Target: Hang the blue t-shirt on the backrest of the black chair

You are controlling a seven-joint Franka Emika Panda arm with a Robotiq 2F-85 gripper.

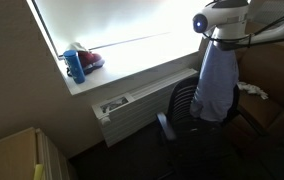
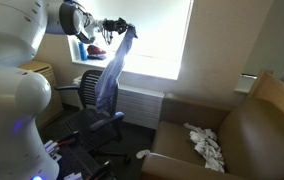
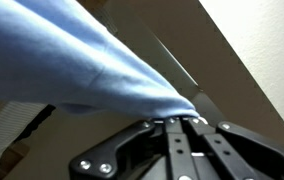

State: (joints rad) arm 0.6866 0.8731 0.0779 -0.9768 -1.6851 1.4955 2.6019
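Note:
The blue t-shirt (image 1: 215,80) hangs down from my gripper (image 1: 219,35), which is shut on its top. In both exterior views the shirt dangles above the black chair (image 1: 182,108), its lower edge about level with the backrest (image 2: 90,88). It also shows in an exterior view (image 2: 112,75), held by the gripper (image 2: 127,28) near the bright window. In the wrist view the shirt (image 3: 72,60) fills the upper left and is pinched between the closed fingers (image 3: 175,119).
A window sill (image 1: 132,75) carries a blue bottle (image 1: 75,66) and a red object (image 1: 92,60). A radiator (image 1: 132,105) runs under the sill. A brown sofa (image 2: 242,135) holds a white cloth (image 2: 207,145). A wooden cabinet (image 1: 17,155) stands in the corner.

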